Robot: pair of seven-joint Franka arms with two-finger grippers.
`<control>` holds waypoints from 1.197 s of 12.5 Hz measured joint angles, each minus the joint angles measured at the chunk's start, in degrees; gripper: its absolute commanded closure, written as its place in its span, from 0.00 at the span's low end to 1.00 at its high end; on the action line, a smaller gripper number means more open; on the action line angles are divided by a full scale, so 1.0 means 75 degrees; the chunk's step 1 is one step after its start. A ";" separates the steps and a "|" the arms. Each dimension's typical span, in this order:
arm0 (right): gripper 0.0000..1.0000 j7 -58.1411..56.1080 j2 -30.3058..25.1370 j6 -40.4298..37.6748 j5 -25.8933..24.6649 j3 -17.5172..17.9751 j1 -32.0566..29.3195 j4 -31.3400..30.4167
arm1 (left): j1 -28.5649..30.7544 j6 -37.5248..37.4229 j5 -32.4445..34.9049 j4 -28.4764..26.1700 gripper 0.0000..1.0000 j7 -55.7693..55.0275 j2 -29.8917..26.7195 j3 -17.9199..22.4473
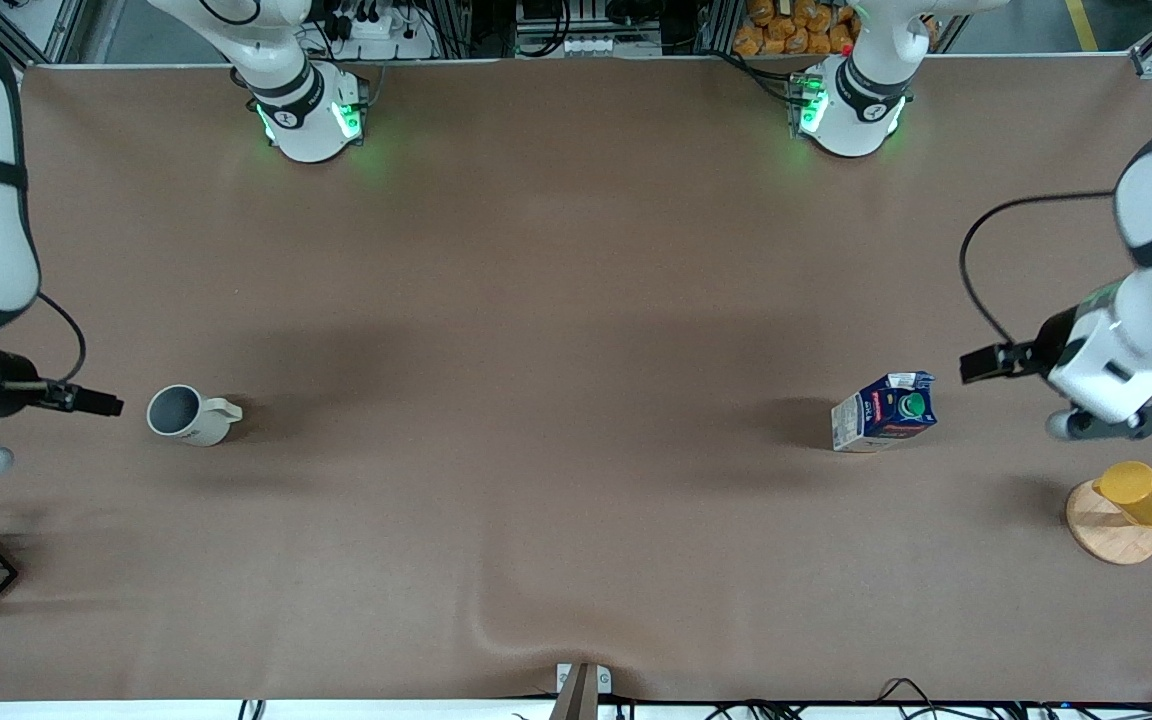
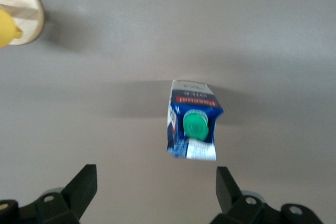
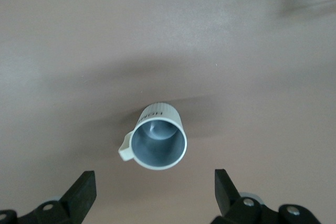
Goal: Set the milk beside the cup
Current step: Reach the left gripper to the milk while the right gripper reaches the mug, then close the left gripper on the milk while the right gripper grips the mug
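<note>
Milk [image 1: 884, 411] upright on desk [image 1: 576, 300] toward left arm's end, well apart from cup [image 1: 188, 414]. Left end effector [image 2: 153, 187] spread, empty, near carton, presumably staged for pickup. Right end effector [image 3: 152, 190] spread, waiting near cup.

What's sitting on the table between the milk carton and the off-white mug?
Nothing: in the front view only bare brown table runs between the milk carton and the mug.

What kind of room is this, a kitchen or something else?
Probably a robotics lab, not a kitchen: four arms bolted along a brown-covered table, power strips and cables at its edges, and only a few props, a milk carton and a mug.
</note>
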 measured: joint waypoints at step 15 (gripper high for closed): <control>1.00 -0.0039 0.1449 0.0805 -0.0011 -0.0027 -0.0320 -0.0740 | -0.0190 0.1768 -0.0283 -0.1632 0.00 -0.0587 0.0531 -0.0143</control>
